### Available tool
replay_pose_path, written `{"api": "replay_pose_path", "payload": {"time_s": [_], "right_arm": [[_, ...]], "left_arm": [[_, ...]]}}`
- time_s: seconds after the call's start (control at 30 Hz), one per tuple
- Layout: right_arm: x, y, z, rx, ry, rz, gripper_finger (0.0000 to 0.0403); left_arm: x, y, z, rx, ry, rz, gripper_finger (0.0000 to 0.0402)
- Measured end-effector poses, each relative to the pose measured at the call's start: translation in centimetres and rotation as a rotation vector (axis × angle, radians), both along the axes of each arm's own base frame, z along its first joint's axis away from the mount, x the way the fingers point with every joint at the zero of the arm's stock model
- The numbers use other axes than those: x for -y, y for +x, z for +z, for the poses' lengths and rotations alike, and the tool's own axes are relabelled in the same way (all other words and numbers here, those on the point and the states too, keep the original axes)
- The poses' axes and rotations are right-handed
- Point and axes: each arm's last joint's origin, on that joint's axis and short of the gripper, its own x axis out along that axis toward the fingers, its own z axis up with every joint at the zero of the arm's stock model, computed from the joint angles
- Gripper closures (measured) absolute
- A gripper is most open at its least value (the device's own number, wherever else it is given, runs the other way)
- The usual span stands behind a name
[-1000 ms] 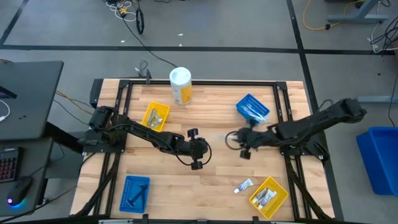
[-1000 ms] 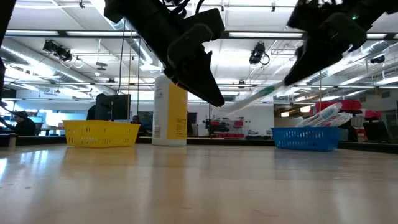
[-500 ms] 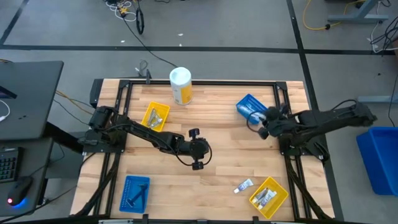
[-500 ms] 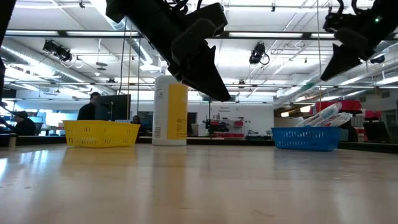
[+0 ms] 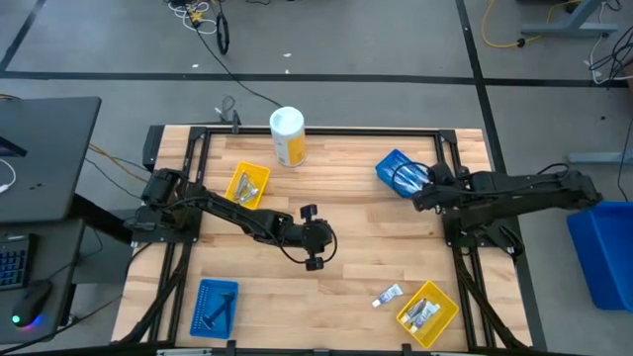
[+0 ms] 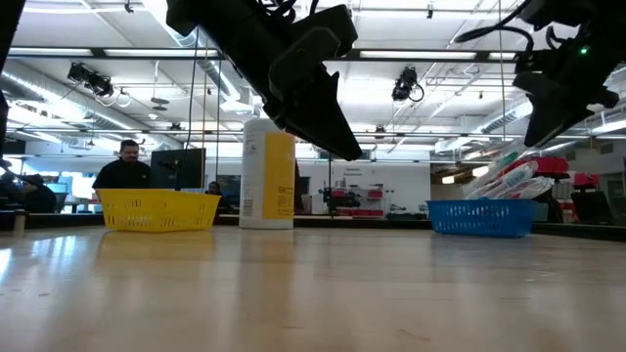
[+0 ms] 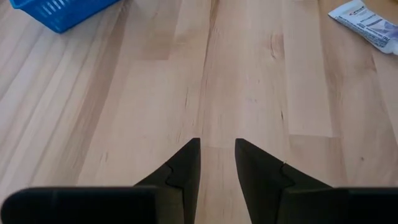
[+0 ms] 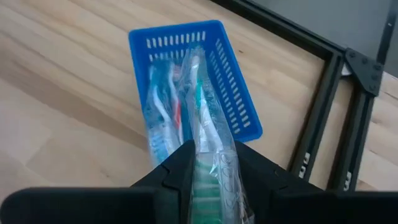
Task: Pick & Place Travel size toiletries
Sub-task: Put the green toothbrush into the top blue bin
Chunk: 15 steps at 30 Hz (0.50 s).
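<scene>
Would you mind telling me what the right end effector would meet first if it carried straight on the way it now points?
Most likely the blue basket of toothbrushes; the right end effector, shut on a wrapped toothbrush, points right at it, though depth is unclear.

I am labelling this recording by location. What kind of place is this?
Probably a robotics lab or workshop hall: cables trail across the grey floor, strip lights hang from an open ceiling, and a person sits at a workstation behind the table.

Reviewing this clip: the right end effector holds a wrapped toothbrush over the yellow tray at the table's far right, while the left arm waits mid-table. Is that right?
Not quite. The tray is blue, not yellow. The right wrist view shows the right end effector gripping the wrapped toothbrush above the blue tray, which already holds other toothbrushes. The rest stands: the high view shows the left end effector waiting mid-table.
</scene>
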Motion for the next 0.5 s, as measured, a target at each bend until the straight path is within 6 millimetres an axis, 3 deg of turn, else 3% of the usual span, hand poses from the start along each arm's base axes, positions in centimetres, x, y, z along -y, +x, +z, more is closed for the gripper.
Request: {"api": "replay_pose_path", "payload": {"time_s": [0.2, 0.33, 0.5], "right_arm": [[0.6, 1.3, -0.8, -0.030, 0.023, -0.051, 0.0301], [0.7, 2.7, -2.6, -0.062, 0.086, -0.029, 0.0303], [1.5, 3.3, -4.4, -0.167, 0.040, -0.064, 0.0300]], "left_arm": [[0.0, 0.0, 0.0, 0.000, 0.000, 0.000, 0.0292], [0.0, 0.0, 0.0, 0.003, -0.011, 0.010, 0.0292], [0.0, 0.0, 0.0, 0.003, -0.011, 0.009, 0.0292]]}}
